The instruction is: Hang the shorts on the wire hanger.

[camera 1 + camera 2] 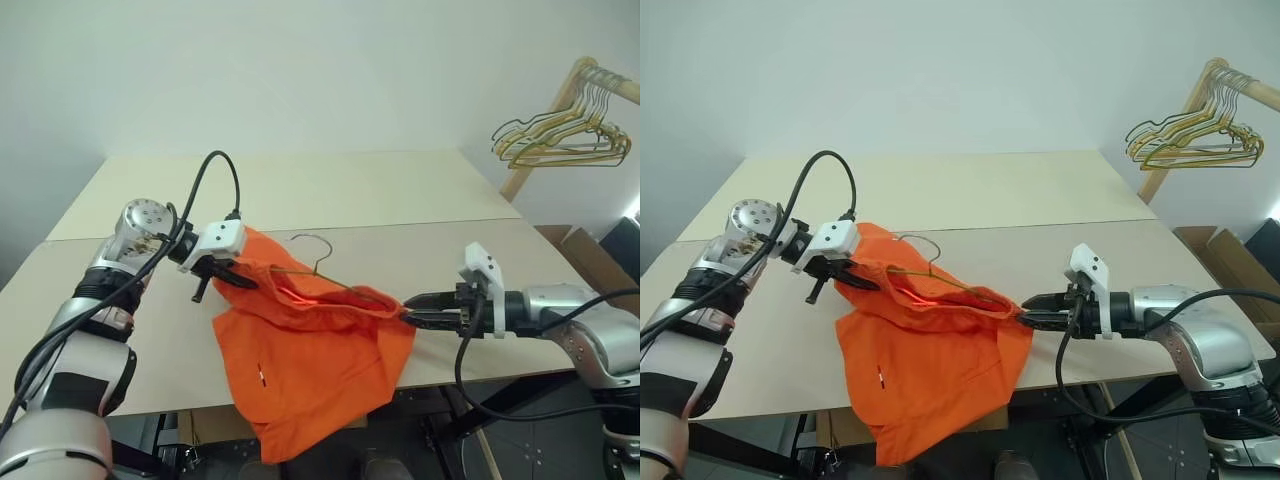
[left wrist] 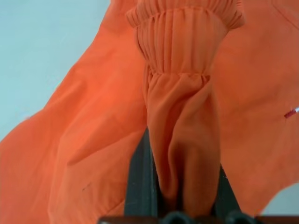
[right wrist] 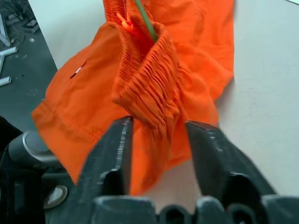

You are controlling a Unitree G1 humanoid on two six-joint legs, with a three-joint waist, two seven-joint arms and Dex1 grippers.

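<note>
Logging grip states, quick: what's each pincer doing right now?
Left pincer: closed on the shorts at the waistband.
Right pincer: open, fingers either side of the waistband.

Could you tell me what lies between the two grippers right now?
The shorts, waistband stretched from left gripper to right gripper, with the wire hanger inside; eye views.

Shorts drape over the surface's front edge, wire hanger threaded inside (hook poking out behind), spare hangers far right.
</note>
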